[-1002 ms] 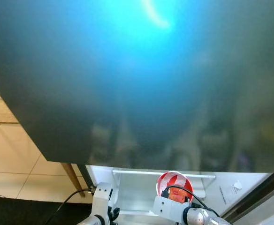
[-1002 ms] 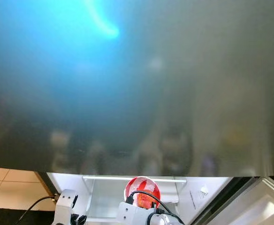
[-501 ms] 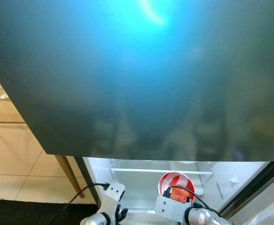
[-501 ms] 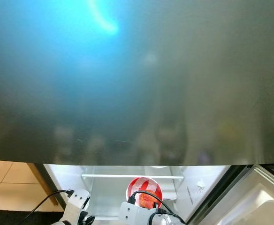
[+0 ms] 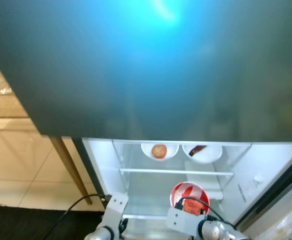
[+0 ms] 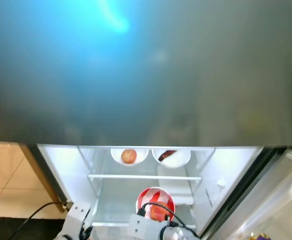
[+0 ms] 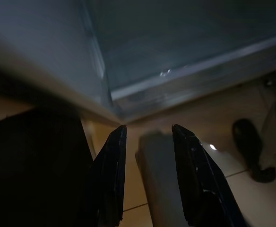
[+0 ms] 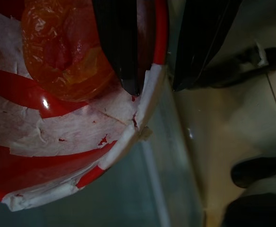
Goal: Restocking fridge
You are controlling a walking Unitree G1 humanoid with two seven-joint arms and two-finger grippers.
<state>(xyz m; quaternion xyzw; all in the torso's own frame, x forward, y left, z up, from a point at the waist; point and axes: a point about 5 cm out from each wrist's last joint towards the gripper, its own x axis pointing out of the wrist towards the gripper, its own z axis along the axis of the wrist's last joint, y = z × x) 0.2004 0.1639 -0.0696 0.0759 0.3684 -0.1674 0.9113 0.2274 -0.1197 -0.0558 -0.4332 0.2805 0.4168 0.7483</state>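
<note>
Right wrist view shows the right gripper (image 8: 154,85) clamped on the rim of the red bowl (image 8: 57,142), one finger inside, one outside, with orange wrapped food (image 8: 64,56) in it. Head views place the bowl low at the fridge (image 5: 106,160) front, below a shelf (image 5: 176,172) bearing two white bowls (image 5: 159,151). Left gripper (image 7: 145,156), fingers apart and empty, hangs by the fridge's lower left corner.

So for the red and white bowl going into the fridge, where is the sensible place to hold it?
By its rim, as the right gripper does now: one finger inside the red and white bowl, one outside, pinching the thin wall. The bowl is too wide to span, and its open top leaves the rim free beside the orange food.
</note>
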